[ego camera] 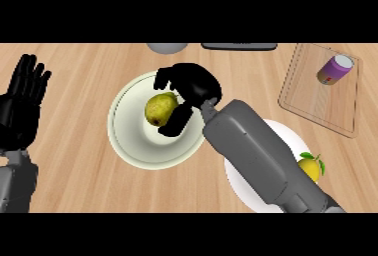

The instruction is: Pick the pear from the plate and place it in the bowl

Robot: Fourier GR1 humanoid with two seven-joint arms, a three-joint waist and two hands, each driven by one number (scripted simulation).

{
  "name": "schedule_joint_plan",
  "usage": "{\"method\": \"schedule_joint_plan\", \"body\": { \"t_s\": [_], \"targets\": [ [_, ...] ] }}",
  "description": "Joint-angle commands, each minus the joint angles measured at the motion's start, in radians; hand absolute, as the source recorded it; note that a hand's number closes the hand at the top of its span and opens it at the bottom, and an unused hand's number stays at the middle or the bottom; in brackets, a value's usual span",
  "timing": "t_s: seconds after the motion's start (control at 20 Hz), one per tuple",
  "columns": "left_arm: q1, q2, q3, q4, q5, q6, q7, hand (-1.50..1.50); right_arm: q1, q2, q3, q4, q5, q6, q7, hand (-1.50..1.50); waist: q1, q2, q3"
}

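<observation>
my right hand (190, 85) curls around the pear (160, 108) over the bowl (129, 145), so only letting go remains.

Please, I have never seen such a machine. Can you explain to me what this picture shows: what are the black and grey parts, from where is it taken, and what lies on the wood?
There is one picture, taken from the robot's head, looking steeply down at a wooden counter. The grey tubes are its forearms; the black parts are its hands. The right hand curls around a pear over a pale round dish. The left hand rests open at the left edge, holding nothing. A white plate, partly under the right forearm, carries a lemon. A clear board at the upper right bears a purple-topped can.
</observation>
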Motion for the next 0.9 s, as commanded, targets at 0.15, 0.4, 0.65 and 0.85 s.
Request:
{"method": "schedule_joint_plan", "body": {
  "t_s": [0.15,0.4,0.65,0.85],
  "targets": [
    [-0.026,0.0,0.011,0.062,-0.001,-0.006,-0.04,0.0,0.037,0.004,0.062,0.133,-0.259,-0.225,-0.092,-1.5,0.021,0.007,0.0],
    [-0.011,0.001,0.005,0.025,0.0,-0.011,-0.031,0.0,0.006,0.004,-0.033,0.216,-0.316,-0.385,-0.288,-1.5,0.025,0.007,0.001],
    [-0.012,0.02,0.034,0.059,0.001,-0.006,-0.039,0.0,-0.071,0.004,-0.165,0.226,-0.356,-0.457,-0.288,-1.5,-0.004,0.0,0.0],
    [-0.019,-0.007,0.007,0.019,-0.012,0.018,-0.014,0.0,-0.017,-0.083,-0.259,0.25,-0.398,-0.44,-0.364,-1.5,-0.015,-0.002,0.001]
  ]
}}
